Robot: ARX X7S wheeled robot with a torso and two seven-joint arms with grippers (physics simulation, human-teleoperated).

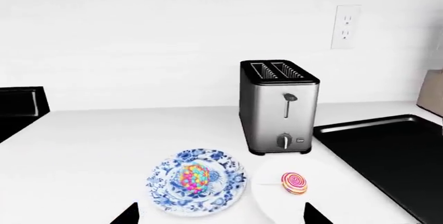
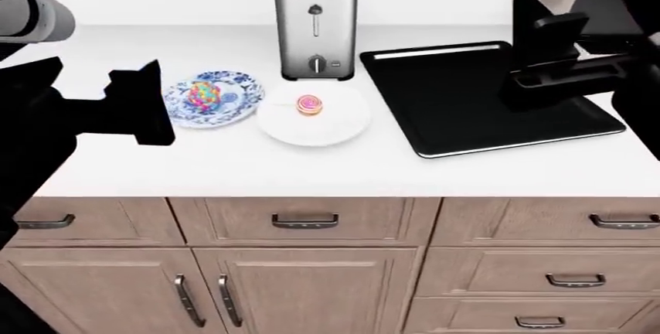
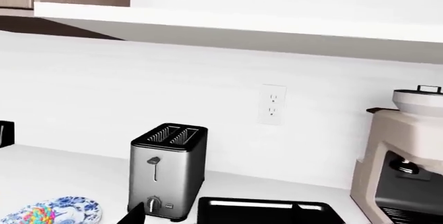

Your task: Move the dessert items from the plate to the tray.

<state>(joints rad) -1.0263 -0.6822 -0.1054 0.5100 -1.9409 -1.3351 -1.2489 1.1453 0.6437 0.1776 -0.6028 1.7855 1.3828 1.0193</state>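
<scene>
Both sweets on their plates, tray bare, and my claws holding nothing.

My left claw (image 1: 220, 214) is spread wide, fingertips at the bottom edge of its wrist view either side of the candy ball (image 1: 194, 177) on the blue plate (image 1: 229, 187), left of centre. The lollipop (image 2: 309, 105) lies on the white plate (image 2: 345, 129), centre; the tray (image 2: 484, 129) fills the right. My right claw (image 2: 562, 56) hovers over the tray; I cannot tell its spread. The egg-shaped ball could squirt sideways under an off-centre pinch, perhaps toward the toaster (image 2: 315, 21).

Candy-bead ball (image 1: 194, 177) on blue plate (image 1: 223, 189), lollipop (image 1: 294, 182) on white plate (image 1: 270, 203), toaster (image 1: 278, 107) behind, tray (image 1: 395, 154) beside
</scene>
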